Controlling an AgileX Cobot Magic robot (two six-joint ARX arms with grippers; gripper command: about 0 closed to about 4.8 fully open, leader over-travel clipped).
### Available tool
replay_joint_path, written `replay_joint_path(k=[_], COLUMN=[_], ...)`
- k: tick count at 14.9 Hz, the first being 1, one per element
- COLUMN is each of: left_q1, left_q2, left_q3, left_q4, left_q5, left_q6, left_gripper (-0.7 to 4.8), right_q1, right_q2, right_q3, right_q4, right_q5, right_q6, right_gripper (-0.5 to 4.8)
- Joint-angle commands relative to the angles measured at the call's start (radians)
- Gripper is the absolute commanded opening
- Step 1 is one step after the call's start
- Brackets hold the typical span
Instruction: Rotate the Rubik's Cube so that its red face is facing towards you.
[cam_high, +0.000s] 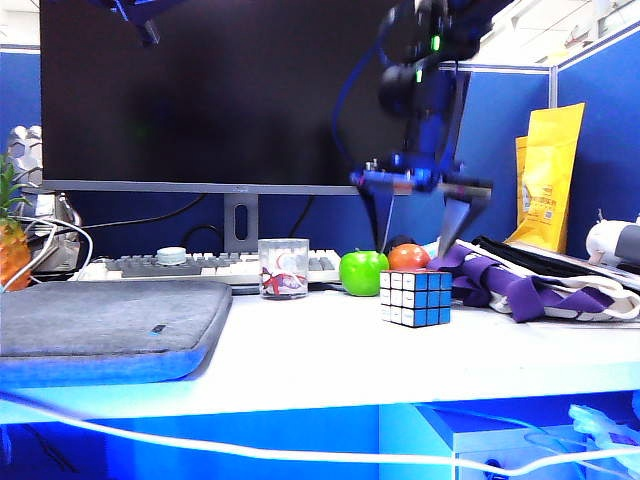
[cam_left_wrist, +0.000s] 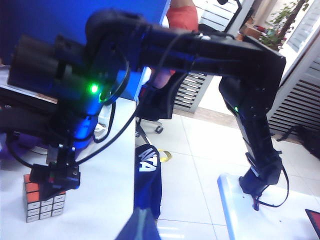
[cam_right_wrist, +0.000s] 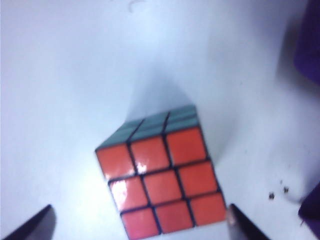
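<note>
The Rubik's Cube (cam_high: 415, 297) rests on the white desk, showing a white side and a blue side in the exterior view. Its red face (cam_right_wrist: 164, 182) points upward toward the right wrist camera, with a greenish side behind it. My right gripper (cam_high: 415, 245) hangs open just above the cube, its fingertips (cam_right_wrist: 244, 226) spread wider than the cube and clear of it. The left wrist view shows the cube (cam_left_wrist: 42, 202) under that gripper. My left gripper (cam_left_wrist: 145, 225) is shut on nothing and held high off to the side.
A green apple (cam_high: 362, 272) and an orange fruit (cam_high: 408, 257) lie just behind the cube. A glass jar (cam_high: 283, 267), keyboard (cam_high: 200, 265) and monitor stand behind. Purple straps (cam_high: 520, 285) lie to the right, a grey pad (cam_high: 100, 325) to the left.
</note>
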Motion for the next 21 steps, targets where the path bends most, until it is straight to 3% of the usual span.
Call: replay_joint_path(k=[1, 4, 11, 18, 19, 20, 21], left_q1=[0.000, 0.000, 0.000, 0.000, 0.000, 0.000, 0.000], left_q2=[-0.005, -0.005, -0.005, -0.004, -0.004, -0.004, -0.004], left_q3=[0.001, 0.001, 0.001, 0.001, 0.001, 0.001, 0.001], left_q4=[-0.085, -0.171, -0.189, -0.191, -0.192, -0.193, -0.193], left_q5=[0.015, 0.015, 0.019, 0.019, 0.019, 0.019, 0.019], left_q6=[0.089, 0.183, 0.215, 0.241, 0.241, 0.241, 0.241], left_gripper=[-0.06, -0.05, -0.06, -0.05, -0.05, -0.05, -0.05], right_q1=[0.003, 0.002, -0.002, -0.018, -0.019, -0.019, -0.019], right_q2=[0.004, 0.005, 0.027, 0.066, 0.067, 0.069, 0.070], right_q3=[-0.007, -0.009, -0.035, -0.035, -0.035, -0.035, -0.035], right_q4=[-0.077, -0.061, 0.051, 0.032, 0.019, 0.009, 0.000], right_q5=[0.018, 0.053, 0.041, 0.047, 0.048, 0.049, 0.050], right_q6=[-0.014, -0.030, -0.077, -0.106, -0.107, -0.111, -0.111], right_gripper=[4.79, 4.79, 4.79, 4.79, 3.87, 2.24, 0.95])
